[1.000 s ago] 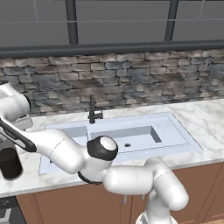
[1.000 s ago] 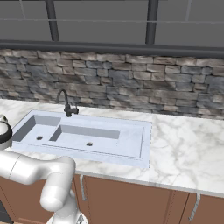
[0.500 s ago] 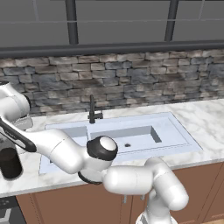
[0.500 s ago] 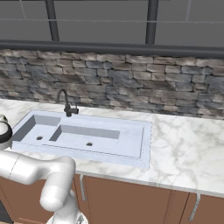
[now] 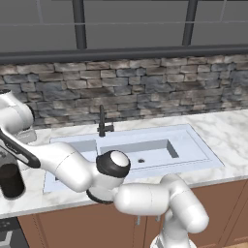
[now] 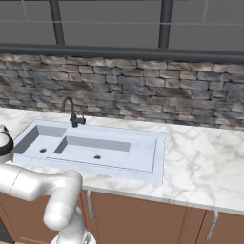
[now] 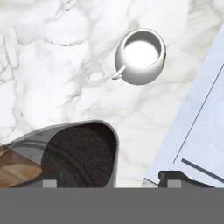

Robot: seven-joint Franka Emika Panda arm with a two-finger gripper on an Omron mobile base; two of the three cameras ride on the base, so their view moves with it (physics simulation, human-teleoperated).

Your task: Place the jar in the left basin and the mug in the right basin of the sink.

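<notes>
Since jar (image 7: 78, 155) sits between open fingertips, gripper (image 7: 109, 181) straddles it ungripped, positioned for pickup; mug (image 7: 141, 56) waits beside sink (image 7: 197, 131).

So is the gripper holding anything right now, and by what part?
No, nothing yet. The gripper straddles the jar near its top, but its fingers are open, not clamped on it.
</notes>
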